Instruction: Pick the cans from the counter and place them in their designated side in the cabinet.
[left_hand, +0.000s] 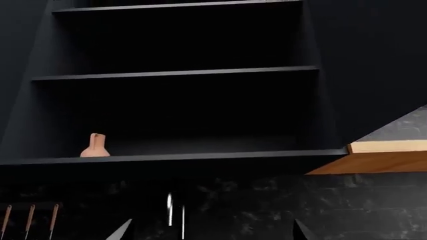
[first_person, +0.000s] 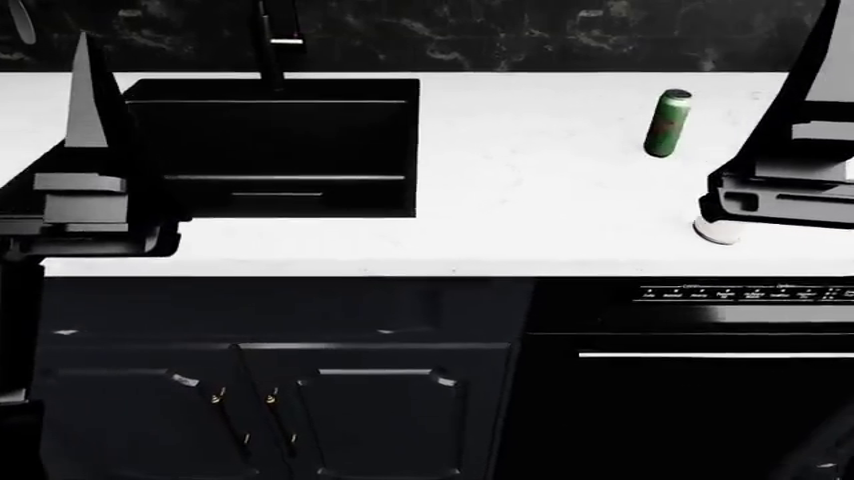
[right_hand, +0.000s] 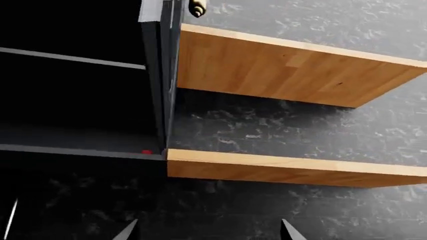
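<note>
On the white counter (first_person: 534, 190), a tall slim green can (first_person: 667, 123) stands upright toward the back right. A white can (first_person: 721, 231) sits near the front edge, mostly hidden under my right gripper (first_person: 817, 90). My left gripper (first_person: 83, 100) is raised at the left of the sink. Both wrist views face the wall. The left gripper (left_hand: 212, 232) is open and empty below the black cabinet shelves (left_hand: 180, 75). In the right wrist view, the right gripper (right_hand: 208, 231) is open and empty by the cabinet's side edge (right_hand: 159, 75).
A black sink (first_person: 274, 150) with a faucet (first_person: 274, 45) is set into the counter. A small terracotta vase (left_hand: 95, 146) stands on the cabinet's lowest shelf. Wooden shelves (right_hand: 293, 67) hang beside the cabinet. Utensil handles (left_hand: 30, 220) hang on the dark tiled wall. A dishwasher panel (first_person: 721, 296) sits below the counter.
</note>
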